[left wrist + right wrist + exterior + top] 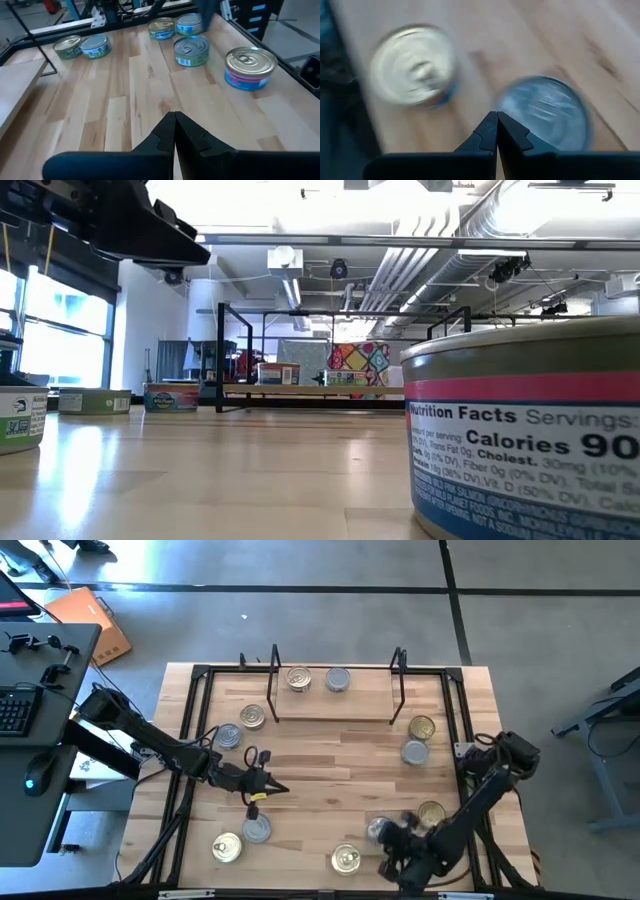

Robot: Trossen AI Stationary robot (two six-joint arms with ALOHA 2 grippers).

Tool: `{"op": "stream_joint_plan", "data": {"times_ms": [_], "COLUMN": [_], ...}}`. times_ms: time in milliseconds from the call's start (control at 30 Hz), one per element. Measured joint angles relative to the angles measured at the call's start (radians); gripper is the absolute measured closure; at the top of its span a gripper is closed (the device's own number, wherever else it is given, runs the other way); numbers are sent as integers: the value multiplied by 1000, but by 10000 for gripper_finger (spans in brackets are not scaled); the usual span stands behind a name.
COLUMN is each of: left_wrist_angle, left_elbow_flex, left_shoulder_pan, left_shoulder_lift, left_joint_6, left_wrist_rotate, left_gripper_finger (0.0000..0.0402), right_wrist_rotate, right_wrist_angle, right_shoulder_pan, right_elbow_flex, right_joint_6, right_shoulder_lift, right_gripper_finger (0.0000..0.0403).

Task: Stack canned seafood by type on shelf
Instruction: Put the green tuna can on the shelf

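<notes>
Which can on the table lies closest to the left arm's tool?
The silver-lidded can just in front of the left tool; every other can lies farther away, including the gold-lidded one beside it.

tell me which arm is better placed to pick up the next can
Right, probably: the right pincer, shut and empty, hangs directly over a silver-lidded can. The left pincer, also shut, is over bare table.

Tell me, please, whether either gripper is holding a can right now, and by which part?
Neither. The left gripper is shut on nothing above bare table; the right gripper is shut empty above two cans.
</notes>
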Motion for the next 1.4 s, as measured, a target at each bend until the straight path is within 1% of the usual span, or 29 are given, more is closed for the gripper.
{"op": "stream_joint_plan", "data": {"times_ms": [33,100,167,233,400,567,700,833,933,1100,1200,1300,1400], "left_wrist_angle": [0,0,0,0,1,56,124,217,226,225,224,224,226], "left_elbow_flex": [0,0,0,0,0,0,0,-1,18,61,76,85,99], "left_shoulder_pan": [2,11,21,33,60,84,106,130,151,184,198,212,229], "left_shoulder_lift": [0,0,0,0,0,29,102,194,244,318,358,395,432], "left_joint_6": [1,1,1,1,1,-13,-26,-33,-51,-71,-85,-88,-88], "left_wrist_rotate": [7,29,36,49,53,56,105,108,107,108,109,124,145], "left_gripper_finger": [401,402,401,401,402,401,401,401,401,401,402,402,402], "right_wrist_rotate": [-3,-20,-41,-65,-73,-45,-28,-38,-60,-63,-30,38,63], "right_wrist_angle": [-22,-45,-24,7,114,246,348,497,624,788,863,921,934], "right_shoulder_pan": [1,-1,-13,-36,-136,-269,-375,-461,-505,-534,-524,-497,-473], "right_elbow_flex": [-15,-44,-73,-104,-154,-188,-199,-200,-200,-200,-203,-192,-172], "right_joint_6": [73,164,183,168,48,-87,-173,-265,-321,-348,-399,-436,-478], "right_shoulder_lift": [0,0,0,0,-6,-5,4,36,71,115,120,112,110], "right_gripper_finger": [403,403,403,403,403,403,403,403,403,403,403,403,403]}}
